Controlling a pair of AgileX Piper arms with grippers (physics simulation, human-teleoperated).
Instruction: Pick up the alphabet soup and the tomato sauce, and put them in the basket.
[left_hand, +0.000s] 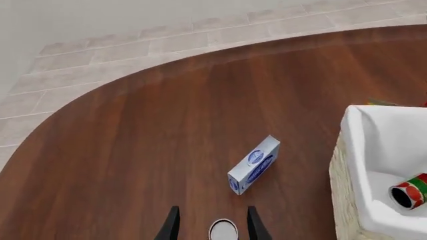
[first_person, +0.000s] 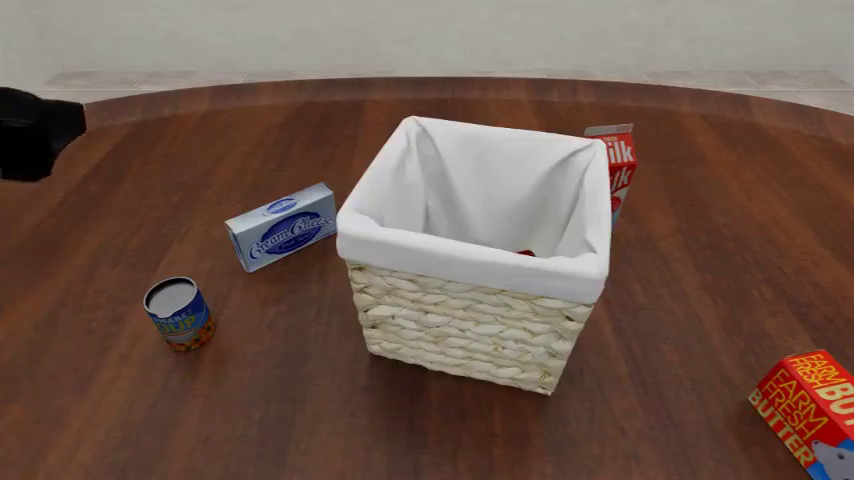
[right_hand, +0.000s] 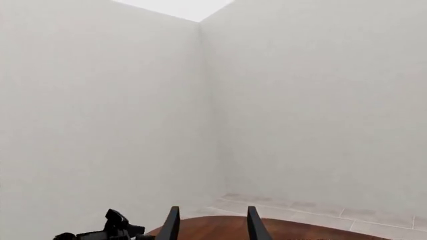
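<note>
Alphabet soup (left_hand: 223, 230) clear of the spread gripper (left_hand: 212, 231) fingers — tomato sauce (left_hand: 409, 190) sideways in the basket (left_hand: 373, 165).

The blue box (first_person: 283, 226) reads "Cream Cheese". The red carton (first_person: 615, 168) behind the basket (first_person: 467, 345) shows "ilk". The red box (first_person: 809, 408) reads "FARM FRESH BUTTER", partly cut off.

Alphabet soup (first_person: 179, 313) is upright on the table, left of the basket (first_person: 467, 325), well apart. Tomato sauce (left_hand: 410, 190) lies on its side inside the white liner.
</note>
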